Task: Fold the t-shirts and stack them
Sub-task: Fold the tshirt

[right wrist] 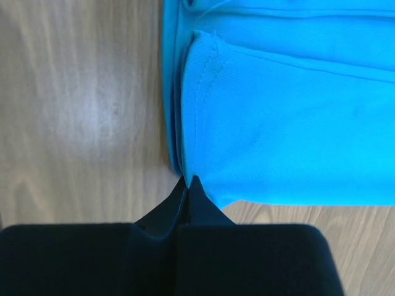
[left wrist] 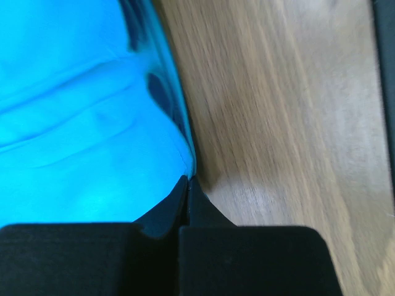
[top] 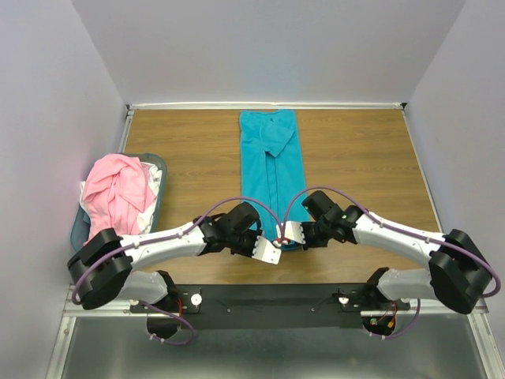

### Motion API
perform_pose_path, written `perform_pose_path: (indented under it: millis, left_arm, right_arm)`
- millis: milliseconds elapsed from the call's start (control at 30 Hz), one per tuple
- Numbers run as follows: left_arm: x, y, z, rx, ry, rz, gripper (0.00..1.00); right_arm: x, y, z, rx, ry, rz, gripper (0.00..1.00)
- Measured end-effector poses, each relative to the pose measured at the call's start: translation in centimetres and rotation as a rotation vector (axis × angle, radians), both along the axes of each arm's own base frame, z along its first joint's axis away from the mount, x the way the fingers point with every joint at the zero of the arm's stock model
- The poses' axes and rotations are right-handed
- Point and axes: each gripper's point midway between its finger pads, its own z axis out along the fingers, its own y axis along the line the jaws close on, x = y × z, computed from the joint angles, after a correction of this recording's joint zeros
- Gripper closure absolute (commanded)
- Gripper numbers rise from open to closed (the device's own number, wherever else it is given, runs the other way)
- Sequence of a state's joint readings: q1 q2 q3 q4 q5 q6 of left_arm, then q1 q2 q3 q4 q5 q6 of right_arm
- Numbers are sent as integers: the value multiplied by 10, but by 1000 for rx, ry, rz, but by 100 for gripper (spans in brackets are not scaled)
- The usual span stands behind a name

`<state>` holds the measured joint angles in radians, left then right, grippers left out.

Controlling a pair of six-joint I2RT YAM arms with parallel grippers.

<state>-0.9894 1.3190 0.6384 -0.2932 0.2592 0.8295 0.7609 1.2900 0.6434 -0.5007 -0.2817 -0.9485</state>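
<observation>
Teal t-shirt (top: 270, 166), a long narrow strip, lies near-to-far at the middle of the table (top: 189, 150) with bare wood along both side edges, and the left gripper (top: 268, 251) and right gripper (top: 290, 234) each pinch its near hem with jaws closed.

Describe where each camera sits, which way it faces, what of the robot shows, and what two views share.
Top external: above and behind the robot, looking down on the table, teal t-shirt and basket; left arm and right arm show.
Left wrist: on that arm, facing down past the shut left tool at the shirt's hem.
Right wrist: same, the shut right tool at the hem's other corner.
Shared: all three show teal cloth on wood.
</observation>
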Motion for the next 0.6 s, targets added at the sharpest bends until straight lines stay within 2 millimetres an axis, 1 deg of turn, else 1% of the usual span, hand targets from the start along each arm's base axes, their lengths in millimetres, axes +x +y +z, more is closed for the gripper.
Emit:
perform_pose_path:
  millis: [133,200,267,333,400,467,600]
  left_arm:
    - [-5,-9,25,-62,15,-26,100]
    - [-2,-10,34,-85,22,-21,100]
    - [6,-8,41,-98,26,-3,100]
    - [22,-4,50,-107,19,30,100]
    - [42,-3,60,-121,-3,62,100]
    - [58,-3,68,-132,-26,73,100]
    - [83,-3,76,-134,-65,81,100]
  right_arm:
    - [-6,-3,9,8,18,-39,99]
    - [-6,-3,14,8,17,-53,100]
    - [-3,-2,19,12,9,-57,99]
    - [3,1,26,20,-7,-62,99]
    - [10,3,32,28,-22,-68,100]
    - [23,2,37,28,-37,-84,99]
    - [63,-3,50,29,-73,-130,99]
